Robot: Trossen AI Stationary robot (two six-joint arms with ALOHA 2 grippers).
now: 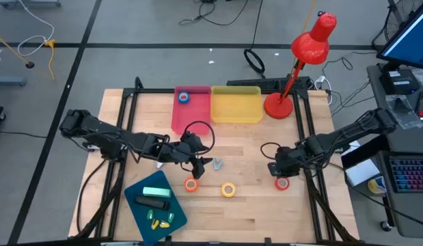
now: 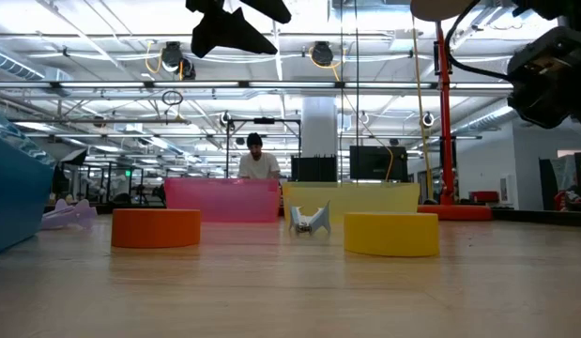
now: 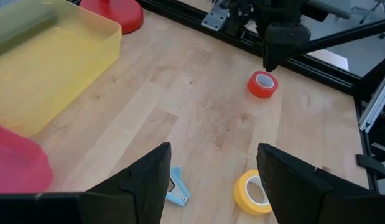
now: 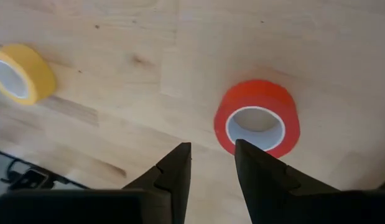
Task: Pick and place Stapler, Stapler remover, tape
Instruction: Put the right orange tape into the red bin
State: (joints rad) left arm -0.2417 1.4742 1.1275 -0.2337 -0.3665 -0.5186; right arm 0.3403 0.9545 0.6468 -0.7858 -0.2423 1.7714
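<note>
Orange tape and yellow tape lie flat on the wooden table, with red tape further right. Blue tape sits in the pink bin. The small pale-blue stapler remover lies between the arms. My left gripper hangs open above the table next to the remover. My right gripper hovers just over the red tape, its fingers open by a narrow gap. A green block and a black object lie on the blue tray.
A yellow bin stands beside the pink bin at the far edge. A red desk lamp stands on the far right corner. Black frame rails run along both sides. Bare wood lies between the tapes and the bins.
</note>
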